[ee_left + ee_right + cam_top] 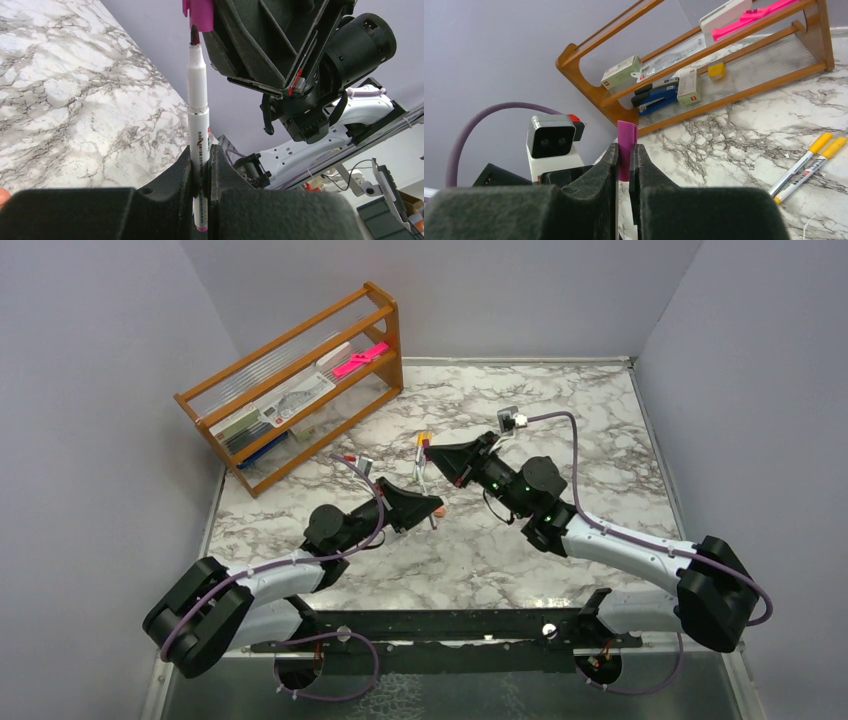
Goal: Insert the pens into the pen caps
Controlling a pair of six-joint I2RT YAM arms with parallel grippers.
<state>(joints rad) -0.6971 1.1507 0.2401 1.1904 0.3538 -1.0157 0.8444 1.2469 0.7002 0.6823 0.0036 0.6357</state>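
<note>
The left gripper (202,165) is clamped on a pen (197,95), holding it upright above the table (75,90). Its dark nib sits just under the purple cap (198,11). The right gripper (623,157) pinches that cap between closed fingers.

The likely failure is a push that is off line. The nib would then catch the cap's rim and smear, or lever the short cap askew in its pinch. A hard push could also slide the barrel down through the left pads, since they grip it low. The cap's far end is cut off at the picture's edge, and though its mouth is in view, I can't judge how well centred it is.

The pen is a slim, glossy white plastic cylinder with printed lettering, stepping down to a narrow neck. The cap is a short, matte plastic tube. The finger pads look rough and foamy. Behind the held pen, two spare pens (806,165) with yellow caps lie side by side on the polished marble-patterned top.
</note>
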